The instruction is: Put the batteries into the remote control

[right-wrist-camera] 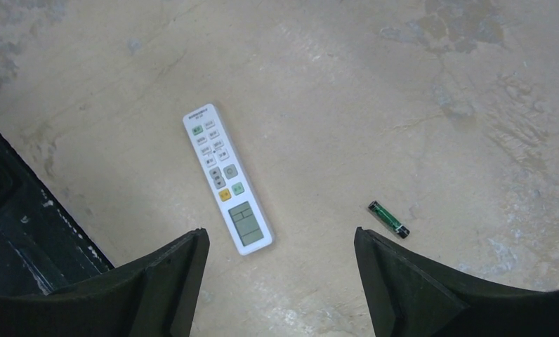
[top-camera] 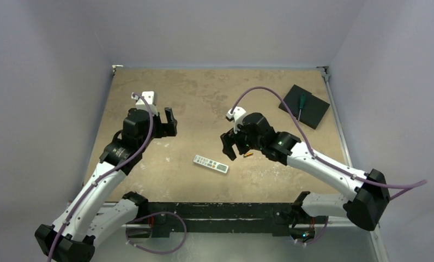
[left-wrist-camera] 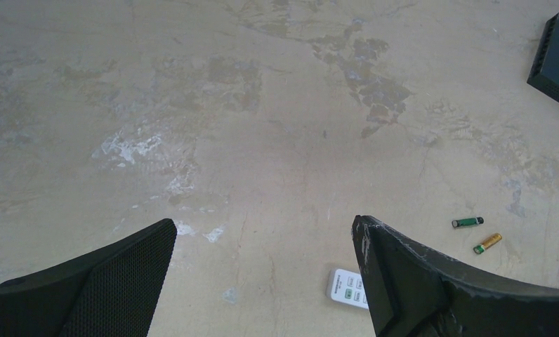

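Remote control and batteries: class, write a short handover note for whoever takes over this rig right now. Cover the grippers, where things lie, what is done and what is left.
The left gripper is open and empty, above the table.
The right gripper is open and empty, above the gap between remote and battery.
The remote control lies flat, buttons up; its battery recess is not visible.
The green-black battery and the gold battery lie loose on the table, close together, apart from the remote.
Done: nothing loaded.
Left: probably turn the remote over, then load both batteries.
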Controlling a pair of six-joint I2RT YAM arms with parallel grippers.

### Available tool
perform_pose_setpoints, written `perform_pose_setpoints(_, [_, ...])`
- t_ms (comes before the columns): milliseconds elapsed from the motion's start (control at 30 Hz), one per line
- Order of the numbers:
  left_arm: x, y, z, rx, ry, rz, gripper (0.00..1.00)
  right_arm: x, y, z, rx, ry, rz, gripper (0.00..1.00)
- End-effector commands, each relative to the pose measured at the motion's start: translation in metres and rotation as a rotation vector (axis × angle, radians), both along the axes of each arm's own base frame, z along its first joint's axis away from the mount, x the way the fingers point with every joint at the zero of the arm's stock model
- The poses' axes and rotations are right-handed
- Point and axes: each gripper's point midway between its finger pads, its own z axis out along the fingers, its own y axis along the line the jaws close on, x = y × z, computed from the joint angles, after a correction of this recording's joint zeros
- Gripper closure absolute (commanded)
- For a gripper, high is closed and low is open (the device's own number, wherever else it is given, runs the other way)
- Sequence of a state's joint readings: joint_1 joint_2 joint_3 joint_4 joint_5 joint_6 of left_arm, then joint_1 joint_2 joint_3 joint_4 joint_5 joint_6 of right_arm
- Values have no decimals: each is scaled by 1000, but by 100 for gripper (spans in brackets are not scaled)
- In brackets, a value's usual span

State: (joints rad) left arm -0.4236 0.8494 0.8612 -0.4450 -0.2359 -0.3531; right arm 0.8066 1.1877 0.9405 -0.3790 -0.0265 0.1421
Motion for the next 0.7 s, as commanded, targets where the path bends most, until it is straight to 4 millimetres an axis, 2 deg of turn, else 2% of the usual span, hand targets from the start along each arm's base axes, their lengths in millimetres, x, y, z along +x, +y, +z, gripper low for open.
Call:
perform_pose_setpoints(0, [3, 3, 18, -25, -41, 15, 3, 2, 12, 8, -60, -52, 41, 15])
perform_pose_setpoints(133, [3, 3, 18, -26, -43, 15, 2, -8, 22, -9, -132, -29, 96, 15])
perform_pose_setpoints(300, [2, 5, 20, -28, -47, 23, 2, -19, 36, -28, -186, 3, 168, 9])
perform_pose_setpoints(667, [1, 9, 22, -29, -57, 36, 3, -17, 48, -53, -269, 37, 199, 12])
